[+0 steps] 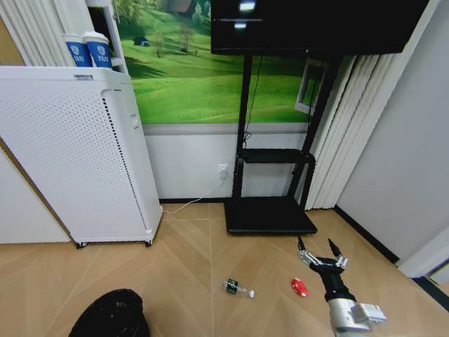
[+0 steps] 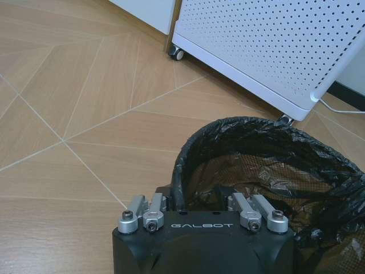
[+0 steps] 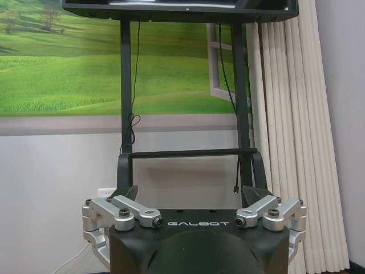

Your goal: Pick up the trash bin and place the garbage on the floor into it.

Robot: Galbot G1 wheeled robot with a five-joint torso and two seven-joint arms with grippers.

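Herringbone wood floor [image 1: 189,267] runs up to a white wall with a green meadow mural, where a black TV stand [image 1: 270,210] sits beside pale curtains and a tall white perforated appliance [image 1: 77,154] stands on casters. Low on the robot's right, the right end effector [image 1: 320,254] hangs above the floor with its fingers spread wide and nothing between them; in the right wrist view it [image 3: 197,220] faces the TV stand and wall. Just to its left on the floor lies a small red piece [image 1: 299,286], and farther left, well apart from the fingers, a clear plastic bottle [image 1: 238,288] with a green label lies on its side. On the robot's left, the trash bin [image 1: 111,314], black mesh lined with a black bag, sits low at the edge of the head view. In the left wrist view the left end effector [image 2: 201,214] is closing on the bin's near rim [image 2: 182,171], with the bin mouth open directly beyond it and the appliance's base past that.
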